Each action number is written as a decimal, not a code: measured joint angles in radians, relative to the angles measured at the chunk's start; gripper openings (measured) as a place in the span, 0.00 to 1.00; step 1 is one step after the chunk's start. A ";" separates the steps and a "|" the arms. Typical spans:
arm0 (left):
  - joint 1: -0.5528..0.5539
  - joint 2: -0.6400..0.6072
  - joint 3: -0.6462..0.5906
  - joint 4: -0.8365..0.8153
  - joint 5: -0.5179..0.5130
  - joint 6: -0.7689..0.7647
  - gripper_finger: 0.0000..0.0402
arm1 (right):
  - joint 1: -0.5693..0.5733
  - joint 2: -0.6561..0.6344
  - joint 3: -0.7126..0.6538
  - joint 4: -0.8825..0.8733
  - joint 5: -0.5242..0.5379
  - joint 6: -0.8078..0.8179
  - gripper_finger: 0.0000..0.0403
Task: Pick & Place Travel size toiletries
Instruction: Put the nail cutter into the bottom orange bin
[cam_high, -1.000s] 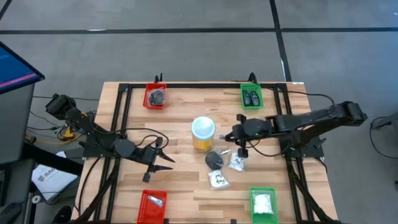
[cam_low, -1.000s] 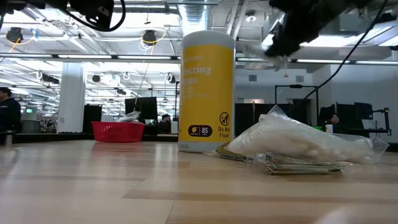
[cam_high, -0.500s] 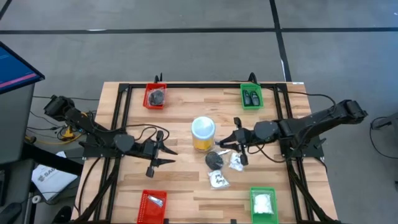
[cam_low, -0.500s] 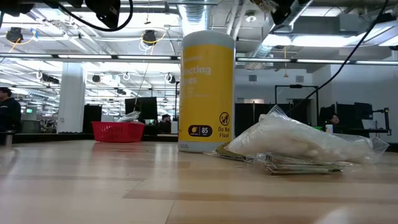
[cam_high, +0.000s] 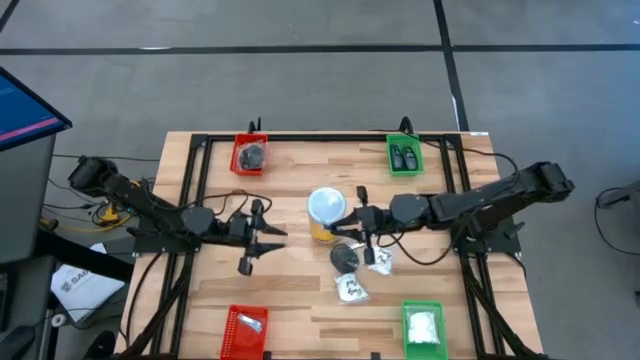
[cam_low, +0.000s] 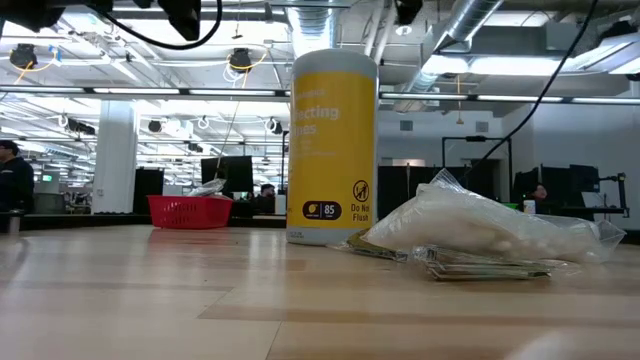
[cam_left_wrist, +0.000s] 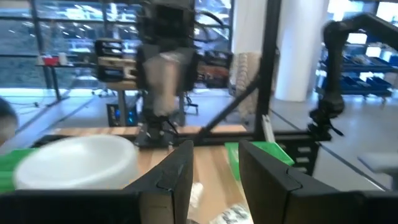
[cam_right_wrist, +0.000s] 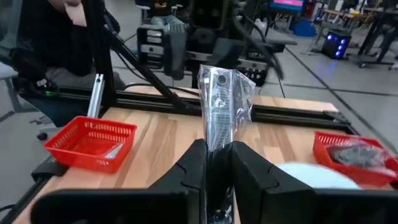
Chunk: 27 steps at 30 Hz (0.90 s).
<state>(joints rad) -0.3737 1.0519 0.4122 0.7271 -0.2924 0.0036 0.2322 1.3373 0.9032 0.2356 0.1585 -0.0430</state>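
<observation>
Packet (cam_right_wrist: 222, 102) stands clenched in the right tool (cam_right_wrist: 215, 163) beside the yellow jar (cam_high: 325, 214) at mid-surface (cam_high: 290, 290); left tool (cam_high: 257, 236), released, hovers toward the left edge.

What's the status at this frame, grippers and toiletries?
Right gripper shut on a clear packet, above table centre. Left gripper open, empty, waiting left of the yellow jar. Loose packets remain on the table. Nothing blocking.
</observation>
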 joint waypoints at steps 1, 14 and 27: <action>0.011 0.000 0.000 0.012 0.000 0.000 0.29 | 0.000 0.016 0.017 -0.003 0.000 -0.012 0.10; 0.152 0.000 0.000 0.108 0.136 0.017 0.29 | -0.011 0.150 0.187 -0.049 -0.001 -0.124 0.11; 0.175 0.101 0.000 0.279 0.140 0.073 0.31 | -0.046 0.157 0.203 -0.029 -0.002 -0.117 0.11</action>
<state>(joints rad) -0.1986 1.1530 0.4127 1.0059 -0.1525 0.0765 0.1867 1.4944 1.1065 0.2070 0.1570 -0.1596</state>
